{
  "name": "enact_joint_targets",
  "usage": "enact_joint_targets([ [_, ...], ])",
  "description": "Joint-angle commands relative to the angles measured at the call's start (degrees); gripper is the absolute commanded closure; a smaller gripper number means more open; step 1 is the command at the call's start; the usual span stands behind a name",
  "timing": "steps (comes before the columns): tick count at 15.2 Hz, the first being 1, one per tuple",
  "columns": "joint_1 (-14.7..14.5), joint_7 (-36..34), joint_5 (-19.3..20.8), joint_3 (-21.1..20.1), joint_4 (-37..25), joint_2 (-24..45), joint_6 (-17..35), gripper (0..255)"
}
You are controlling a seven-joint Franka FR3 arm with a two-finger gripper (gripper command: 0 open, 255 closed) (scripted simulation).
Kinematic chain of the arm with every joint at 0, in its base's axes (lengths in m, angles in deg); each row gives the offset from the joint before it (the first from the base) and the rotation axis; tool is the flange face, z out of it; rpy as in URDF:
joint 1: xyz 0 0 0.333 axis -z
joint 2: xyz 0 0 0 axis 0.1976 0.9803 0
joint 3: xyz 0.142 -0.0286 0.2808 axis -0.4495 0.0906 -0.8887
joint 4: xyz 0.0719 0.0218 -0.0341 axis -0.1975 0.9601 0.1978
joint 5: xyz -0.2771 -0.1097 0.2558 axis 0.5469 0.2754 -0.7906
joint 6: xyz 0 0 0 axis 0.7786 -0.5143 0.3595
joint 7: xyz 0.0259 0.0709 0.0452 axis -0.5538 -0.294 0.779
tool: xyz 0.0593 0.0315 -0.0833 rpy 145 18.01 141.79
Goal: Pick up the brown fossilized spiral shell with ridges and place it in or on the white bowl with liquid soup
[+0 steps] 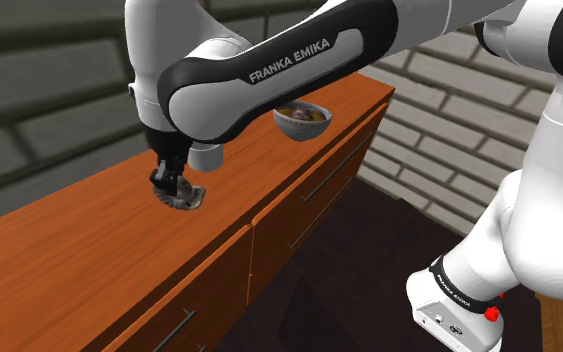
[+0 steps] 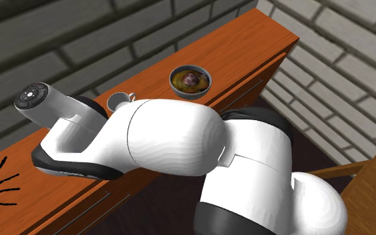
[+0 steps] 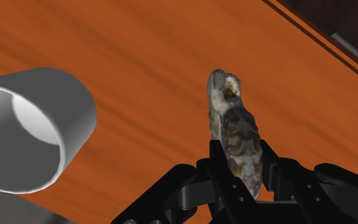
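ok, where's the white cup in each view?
Shoulder view: white cup left of centre, under the arm, just right of the shell.
Second exterior view: cup upper left of centre, behind the arm, left of the bowl.
Wrist view: cup beside the shell.
Shared landmark: wooden cabinet top under it.

"What does this arm (image 1: 554, 150) look like up close?"

"Smooth white shells, fat and rounded, with dark bands at the joints. One black stretch carries FRANKA EMIKA lettering (image 1: 303, 58) in white capitals."

"And the lowest part?"

"A white block with a black collar (image 1: 457, 285) that bears small white print. There is a little red knob (image 1: 490, 314) beside it and a couple of tiny holes in the casing. One joint ends in a grey round cap (image 2: 31, 96) with a darker disc set in it."

"The gripper (image 3: 239, 159)?"

"All black, angular and matt, with small round screw recesses in its body."
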Motion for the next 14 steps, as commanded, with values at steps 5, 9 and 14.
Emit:
enact_joint_targets([
  [5,0.26,0.57,-0.92,-0.38,-2.35,-1.77,-4.0,255],
  [9,0.36,0.86,-1.42,-0.58,-4.17,-2.74,-6.73,255],
  [14,0.41,1.14,-1.91,-0.77,-6.78,-3.7,-10.23,255],
])
